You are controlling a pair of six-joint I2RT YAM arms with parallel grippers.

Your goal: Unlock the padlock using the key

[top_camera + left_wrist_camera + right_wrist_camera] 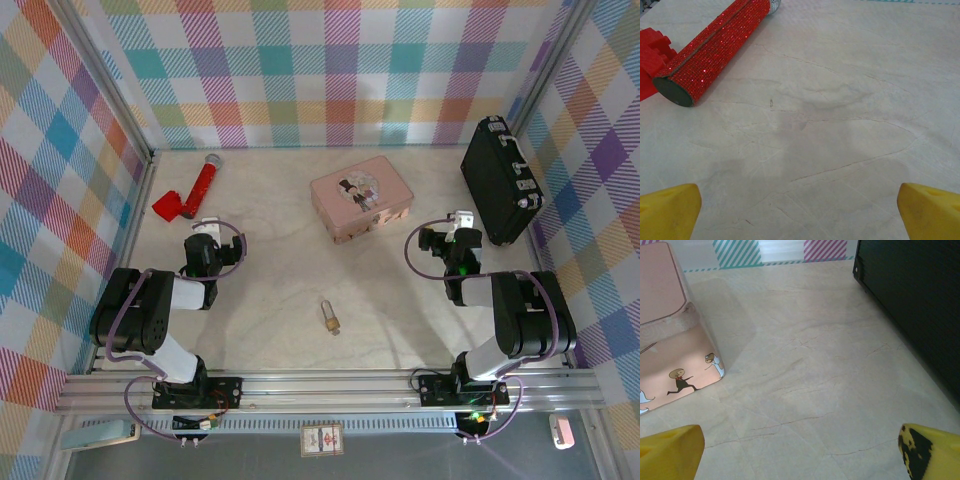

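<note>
The tiny brass-gold padlock [330,319] lies flat, centre-front, silver shackle pointing to the far side.

On my feed I saw a pale marbled worktop [270,300] hemmed in by plaid walls [320,70]. A pink picture-lidded tin [361,198] sat closed towards the back. A black case [497,180] stood by the right wall, apart from the tin. At far left lay a red glittered cylinder [201,186], with a red plastic piece [167,205] just beside its nearer, dark end
</note>
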